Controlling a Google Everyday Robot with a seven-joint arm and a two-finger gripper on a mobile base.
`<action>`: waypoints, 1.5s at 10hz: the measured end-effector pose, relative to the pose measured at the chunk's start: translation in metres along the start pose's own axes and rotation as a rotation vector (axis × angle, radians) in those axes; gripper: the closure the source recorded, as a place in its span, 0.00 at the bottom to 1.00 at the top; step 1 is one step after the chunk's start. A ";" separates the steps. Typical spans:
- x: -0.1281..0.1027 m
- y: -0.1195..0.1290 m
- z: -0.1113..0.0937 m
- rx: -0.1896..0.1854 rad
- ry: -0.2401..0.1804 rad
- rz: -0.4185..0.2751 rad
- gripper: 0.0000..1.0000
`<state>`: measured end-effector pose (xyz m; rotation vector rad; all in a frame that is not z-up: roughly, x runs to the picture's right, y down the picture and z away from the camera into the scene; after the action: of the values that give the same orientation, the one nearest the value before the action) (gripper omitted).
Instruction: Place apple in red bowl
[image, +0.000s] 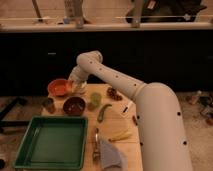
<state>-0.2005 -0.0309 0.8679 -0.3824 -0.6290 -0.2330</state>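
One arm in play, reaching from lower right up and across the table (127, 142) to its far left corner. The gripper (76, 87) sits just beside the right rim of the red bowl (59, 87), well above the tabletop. Its fingers are drawn together; whether they are clamped on anything I cannot make out, since the wrist blocks that spot.

The apple: not separately visible. No small round yellowish-red fruit lies loose on the table, so my reading is that it is either in the closed fingers or hidden behind them, right at the bowl's edge.

Step in hand, as I judge it: the carry to the bowl, close to the release point. If the fruit is held, the next move calls for a short shift left so the gripper is over the bowl's lighter interior rather than its rim, then letting go from low height. Rim contact would tip or push the bowl.

Count of items on the table:
- red bowl: one
- dark maroon bowl (74, 105): one
- green cup (95, 99): one
- long green vegetable (103, 112): one
- yellow elongated item (120, 135): one
- green tray (51, 142): one
- small dark cluster (114, 93) near the far edge: one, identity unclear
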 end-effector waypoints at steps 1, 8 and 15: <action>-0.003 -0.004 0.004 -0.003 -0.004 -0.002 1.00; -0.010 -0.017 0.021 -0.019 -0.015 -0.010 1.00; -0.009 -0.016 0.022 -0.021 -0.015 -0.009 1.00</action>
<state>-0.2241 -0.0356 0.8831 -0.4017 -0.6435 -0.2453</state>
